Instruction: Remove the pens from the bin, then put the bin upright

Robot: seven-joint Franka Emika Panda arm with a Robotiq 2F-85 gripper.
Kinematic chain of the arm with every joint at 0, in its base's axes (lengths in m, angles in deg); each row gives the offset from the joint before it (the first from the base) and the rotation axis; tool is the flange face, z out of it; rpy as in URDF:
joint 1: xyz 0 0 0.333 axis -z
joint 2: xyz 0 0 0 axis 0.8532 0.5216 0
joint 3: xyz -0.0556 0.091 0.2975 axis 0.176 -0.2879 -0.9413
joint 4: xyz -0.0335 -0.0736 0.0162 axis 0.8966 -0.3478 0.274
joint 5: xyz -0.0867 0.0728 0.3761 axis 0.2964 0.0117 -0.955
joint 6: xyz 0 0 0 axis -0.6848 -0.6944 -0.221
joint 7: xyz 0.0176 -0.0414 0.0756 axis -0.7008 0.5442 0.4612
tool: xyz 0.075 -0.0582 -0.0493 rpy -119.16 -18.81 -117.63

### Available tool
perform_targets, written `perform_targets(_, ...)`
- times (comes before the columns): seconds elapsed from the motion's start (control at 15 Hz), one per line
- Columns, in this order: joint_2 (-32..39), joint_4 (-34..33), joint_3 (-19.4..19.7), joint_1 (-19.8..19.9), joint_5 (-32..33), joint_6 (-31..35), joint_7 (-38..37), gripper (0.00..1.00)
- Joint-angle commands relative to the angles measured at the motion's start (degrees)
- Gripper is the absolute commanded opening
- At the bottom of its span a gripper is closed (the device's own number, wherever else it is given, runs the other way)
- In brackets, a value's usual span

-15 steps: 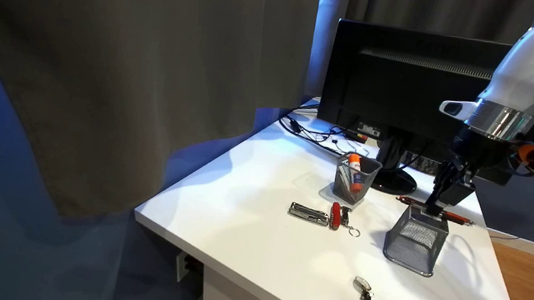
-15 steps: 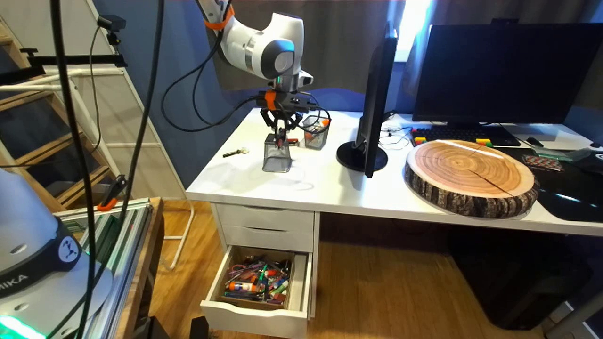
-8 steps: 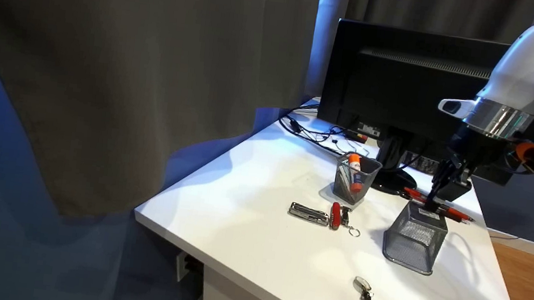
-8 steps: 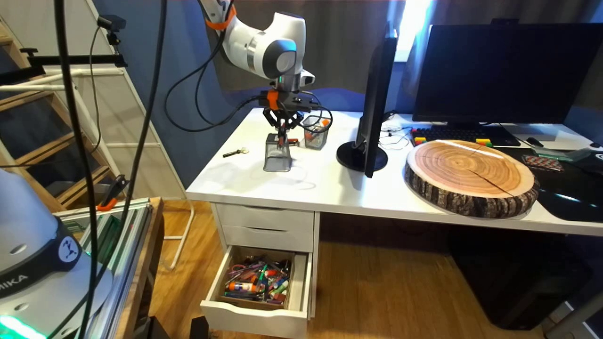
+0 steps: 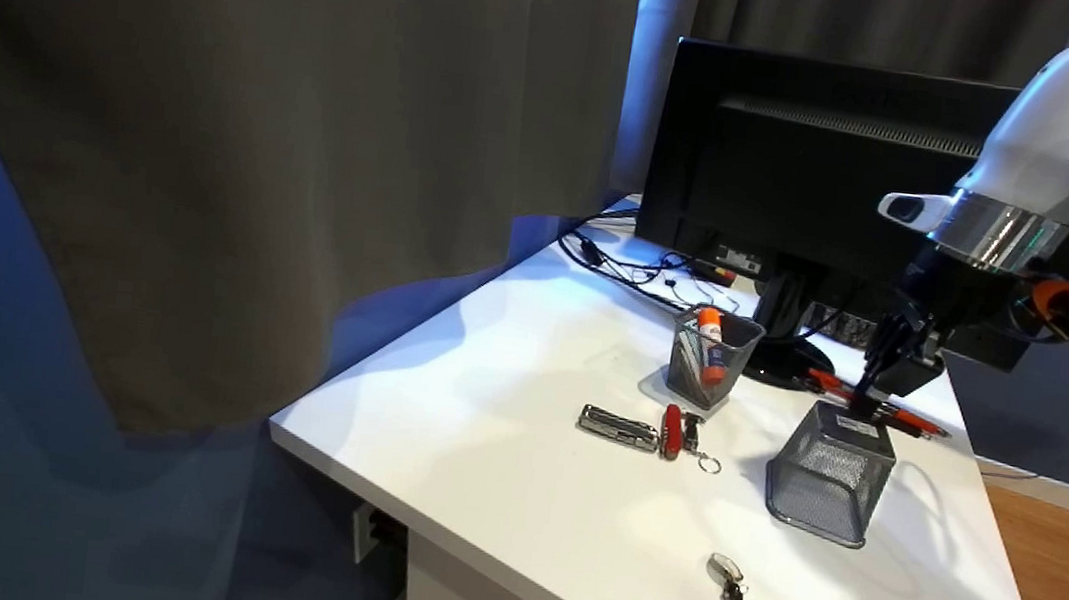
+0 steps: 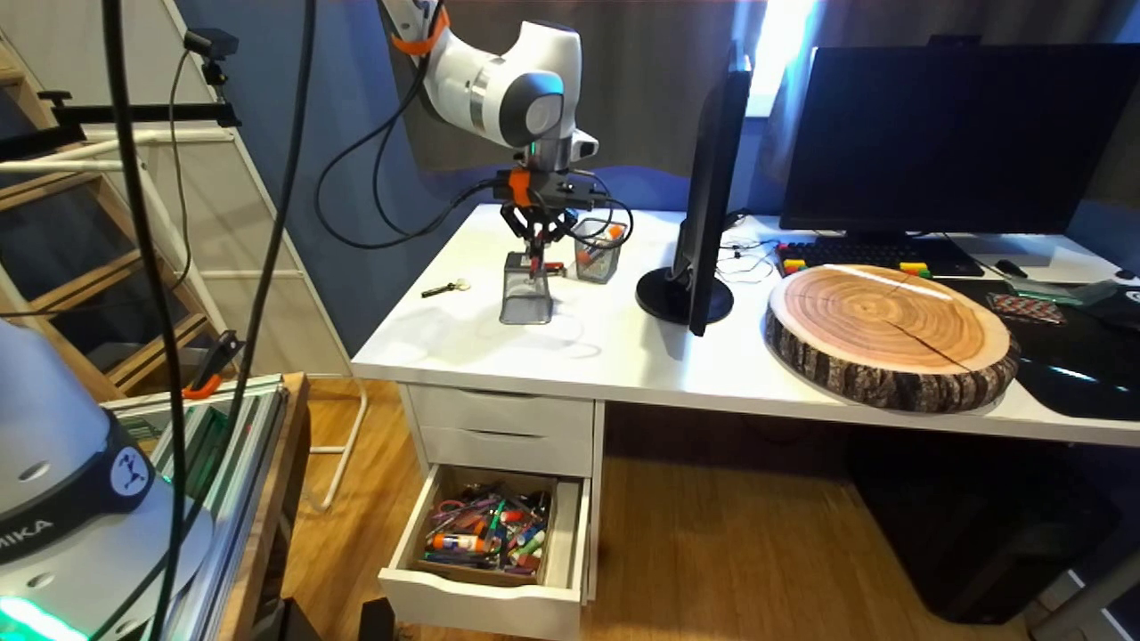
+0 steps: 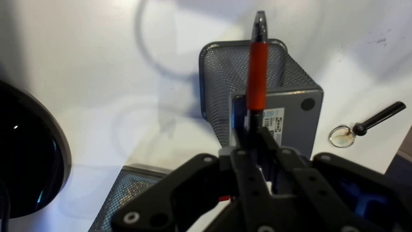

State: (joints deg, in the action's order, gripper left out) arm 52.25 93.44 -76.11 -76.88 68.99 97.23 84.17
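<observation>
- White robot arm with dark joint caps: extended from the top edge of an exterior view, wrist bent, hand end directed down at the white desk.
- Black two-fingered gripper: pinched tight on slim red-orange pens.
- Pens: close to level, jutting out either side of the grip; apparently two, overlap hindering the count.
- Small dark grey wire-mesh bin: mouth down on the desk, labelled base uppermost, just below the gripper.
- Square grey mesh holder with orange-and-white tube: upright, nearby.
</observation>
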Motion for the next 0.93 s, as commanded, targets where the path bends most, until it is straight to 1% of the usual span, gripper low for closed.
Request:
perform_targets(0.0,-1.92,0.38,-0.38,1.15,1.4,-0.85,-0.21,0.03)
perform_targets(0.13,-3.42,1.04,0.65,1.11,1.93,-0.91,-1.52,0.03)
perform_targets(0.4,-4.87,1.45,5.05,-0.23,4.6,-0.95,-7.86,0.03)
perform_targets(0.6,-3.38,1.19,7.34,-0.62,6.44,-0.69,-11.74,0.03)
perform_targets(0.87,-0.39,1.27,8.12,-0.17,6.46,1.38,-13.49,0.03)
